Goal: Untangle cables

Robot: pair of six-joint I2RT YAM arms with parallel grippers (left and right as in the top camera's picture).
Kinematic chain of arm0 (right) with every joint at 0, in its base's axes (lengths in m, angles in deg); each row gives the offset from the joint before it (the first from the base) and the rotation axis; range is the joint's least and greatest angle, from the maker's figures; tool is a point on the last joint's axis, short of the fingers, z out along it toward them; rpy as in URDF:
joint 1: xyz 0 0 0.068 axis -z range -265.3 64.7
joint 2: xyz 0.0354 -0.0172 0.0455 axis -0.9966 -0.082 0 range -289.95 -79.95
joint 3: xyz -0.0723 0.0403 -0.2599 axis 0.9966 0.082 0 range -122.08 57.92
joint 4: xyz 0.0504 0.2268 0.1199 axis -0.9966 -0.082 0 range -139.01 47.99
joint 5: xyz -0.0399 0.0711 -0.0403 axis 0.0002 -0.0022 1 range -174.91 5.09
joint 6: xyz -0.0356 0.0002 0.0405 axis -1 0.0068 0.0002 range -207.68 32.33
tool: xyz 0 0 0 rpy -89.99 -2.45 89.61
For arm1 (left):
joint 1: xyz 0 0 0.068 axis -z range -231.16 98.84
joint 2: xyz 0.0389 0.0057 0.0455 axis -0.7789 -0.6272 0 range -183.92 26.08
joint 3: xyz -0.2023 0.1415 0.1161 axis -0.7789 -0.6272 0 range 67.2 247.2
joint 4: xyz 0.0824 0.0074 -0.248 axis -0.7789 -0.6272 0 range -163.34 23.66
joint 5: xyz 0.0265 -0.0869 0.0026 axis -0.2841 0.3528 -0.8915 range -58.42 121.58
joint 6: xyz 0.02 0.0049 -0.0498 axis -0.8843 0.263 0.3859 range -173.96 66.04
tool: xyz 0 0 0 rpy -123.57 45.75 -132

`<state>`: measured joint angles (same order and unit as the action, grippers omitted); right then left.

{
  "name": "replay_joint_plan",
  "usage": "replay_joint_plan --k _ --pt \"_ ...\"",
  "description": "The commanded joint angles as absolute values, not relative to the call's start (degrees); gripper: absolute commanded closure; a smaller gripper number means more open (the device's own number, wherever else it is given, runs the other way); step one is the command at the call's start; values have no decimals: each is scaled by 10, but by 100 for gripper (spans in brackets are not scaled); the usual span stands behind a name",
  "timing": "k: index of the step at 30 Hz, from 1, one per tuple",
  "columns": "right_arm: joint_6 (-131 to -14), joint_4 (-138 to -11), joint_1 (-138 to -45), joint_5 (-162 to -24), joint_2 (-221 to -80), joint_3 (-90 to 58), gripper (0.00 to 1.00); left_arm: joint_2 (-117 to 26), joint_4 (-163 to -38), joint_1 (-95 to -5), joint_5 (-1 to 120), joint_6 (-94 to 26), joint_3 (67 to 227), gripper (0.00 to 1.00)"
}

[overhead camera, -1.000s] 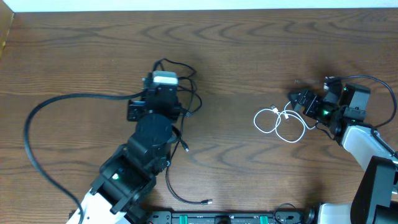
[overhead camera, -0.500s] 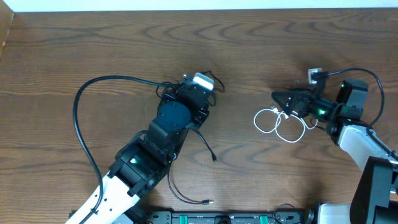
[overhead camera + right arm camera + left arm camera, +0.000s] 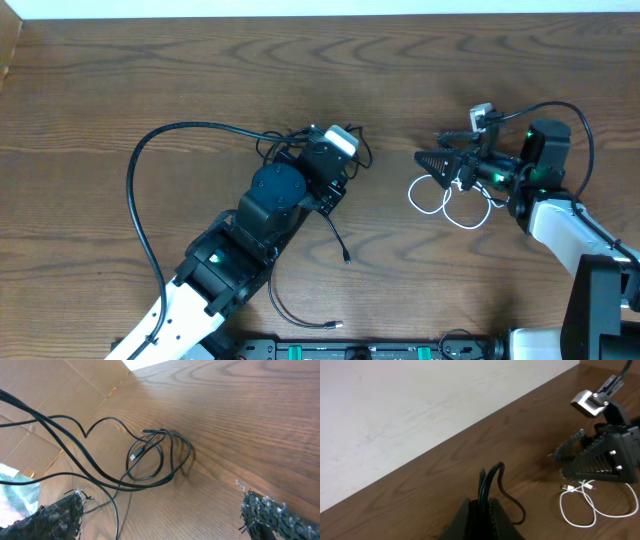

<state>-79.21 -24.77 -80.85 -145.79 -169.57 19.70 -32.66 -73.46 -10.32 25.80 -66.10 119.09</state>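
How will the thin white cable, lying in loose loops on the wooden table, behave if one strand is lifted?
The thin white cable is probably floppy: its loops lie soft and uneven, so it should sag. Being so thin, it likely weighs little and may slide over the smooth wooden table. Overlapping loops might snag.

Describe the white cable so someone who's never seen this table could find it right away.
Go to the right side of the wooden table, just below the open right gripper. There a thin white cable lies in a couple of small loops. It is the only white cord; the black cables are longer and sit toward the left.
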Motion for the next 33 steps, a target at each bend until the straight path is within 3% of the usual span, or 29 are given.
replay_joint_plan --k 1,24,33 --pt "-801 -246 -813 -1470 -1701 198 1 -327 -732 -103 276 -656 1206 92" --pt "-800 -248 -813 -1478 -1701 198 1 -387 -780 -103 312 -656 1206 92" --pt "-729 -253 -812 -1420 -1701 198 1 -463 -828 -103 311 -656 1206 93"
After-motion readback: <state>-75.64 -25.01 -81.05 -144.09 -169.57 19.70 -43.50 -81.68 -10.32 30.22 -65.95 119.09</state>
